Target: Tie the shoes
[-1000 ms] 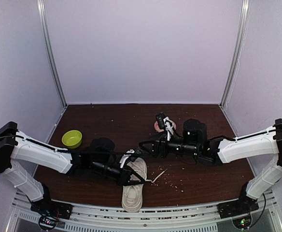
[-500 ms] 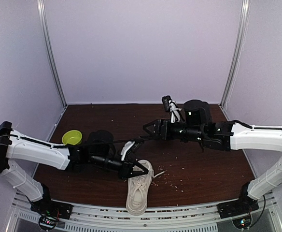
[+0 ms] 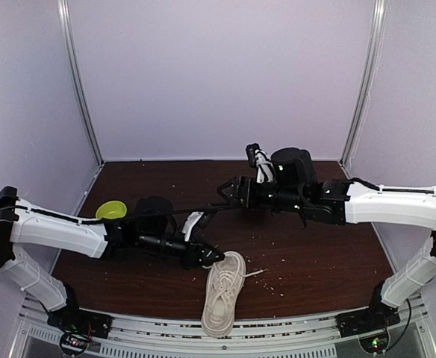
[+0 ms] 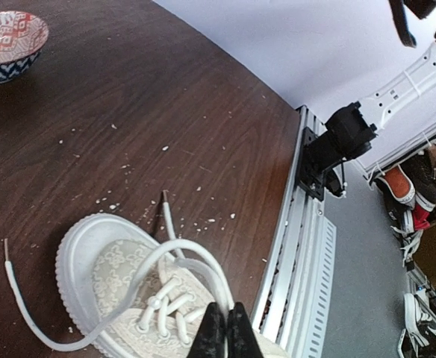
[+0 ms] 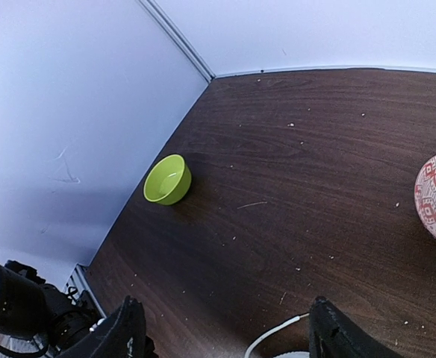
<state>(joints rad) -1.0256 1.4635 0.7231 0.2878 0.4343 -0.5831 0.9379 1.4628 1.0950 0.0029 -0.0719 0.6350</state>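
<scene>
Cream canvas shoe (image 3: 223, 293), thick pale sole; left gripper (image 4: 222, 328) clamped on white lace loop (image 4: 158, 253). Right gripper (image 5: 229, 328) jaws apart, empty.

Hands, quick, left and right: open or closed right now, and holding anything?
Left hand: closed, pinching the white lace of the shoe.
Right hand: open, holding nothing.

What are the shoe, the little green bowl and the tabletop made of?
The sneaker looks like woven canvas, matte cream, with a faint pattern on the upper; its sole seems smooth pale rubber. The green bowl is probably plastic, though glazed ceramic is possible: even lime colour, soft sheen. The table shows dark brown wood grain, perhaps laminate or veneer, low gloss.
</scene>
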